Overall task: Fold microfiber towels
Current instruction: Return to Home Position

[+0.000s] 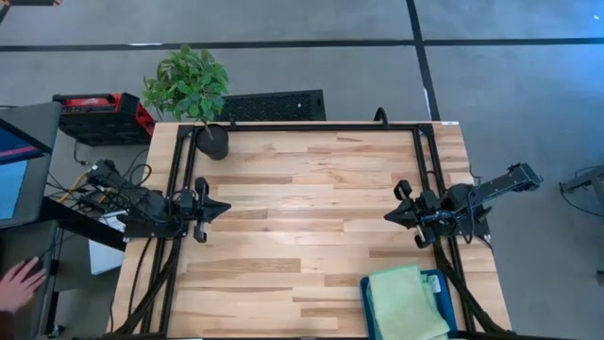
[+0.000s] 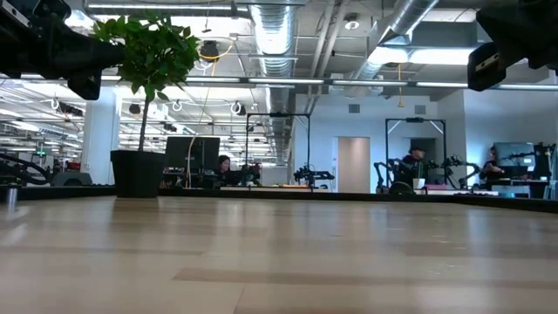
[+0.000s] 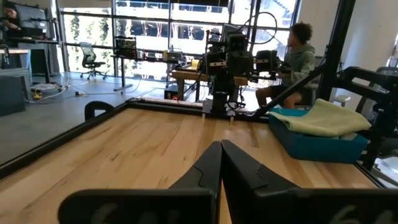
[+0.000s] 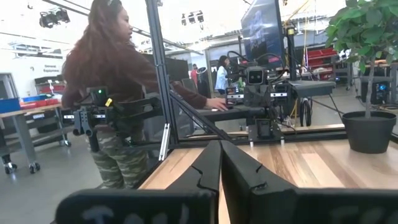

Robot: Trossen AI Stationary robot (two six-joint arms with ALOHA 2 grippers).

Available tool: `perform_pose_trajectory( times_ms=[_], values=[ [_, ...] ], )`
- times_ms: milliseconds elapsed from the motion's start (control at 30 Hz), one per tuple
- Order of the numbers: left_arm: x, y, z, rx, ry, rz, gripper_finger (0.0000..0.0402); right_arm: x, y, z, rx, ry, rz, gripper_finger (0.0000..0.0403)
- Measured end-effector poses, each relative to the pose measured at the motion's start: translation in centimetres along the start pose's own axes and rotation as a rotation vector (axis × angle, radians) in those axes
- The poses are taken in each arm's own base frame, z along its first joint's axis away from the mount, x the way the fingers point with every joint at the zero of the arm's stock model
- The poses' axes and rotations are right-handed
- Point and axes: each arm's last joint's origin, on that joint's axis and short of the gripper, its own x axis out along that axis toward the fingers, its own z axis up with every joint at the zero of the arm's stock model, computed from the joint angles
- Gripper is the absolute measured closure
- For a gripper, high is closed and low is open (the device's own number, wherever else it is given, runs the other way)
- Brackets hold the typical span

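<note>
Seen from above: left gripper (image 1: 215, 210) at one side edge of the pale wooden table (image 1: 302, 179), right gripper (image 1: 389, 216) at the opposite edge, tips aimed at each other, well apart. Both clenched on nothing: in each wrist view, two dark fingers pressed flat together over bare wood.

Light green microfiber towel (image 1: 406, 300) folded, lying on top in the rigid teal rectangular bin (image 1: 366, 297). Near the right gripper, off to its side by the table's front corner. Well apart from the left gripper, ahead of it and to one side. Contents beneath the green cloth mostly hidden.

Bin and towel shown only from above and from the left wrist. Low view: just tabletop, parts of both grippers, the leafy potted plant (image 1: 189, 83) and the room behind. Right wrist view alone: a standing person (image 4: 118, 81) beyond the table frame. High view: a person's hand (image 1: 19, 283) beside the table.

Counted: two grippers, one towel on top, one bin, one plant.
</note>
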Motion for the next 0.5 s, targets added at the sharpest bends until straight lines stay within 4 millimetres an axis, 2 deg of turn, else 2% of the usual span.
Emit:
perform_pose_trajectory(
  times_ms=[500],
  values=[
    [0.0, 0.0, -0.01, 0.007, 0.0, 0.0, 0.0401, 0.0, 0.0, 0.0, 0.0, 0.0, 0.0, 0.0371]
  ],
)
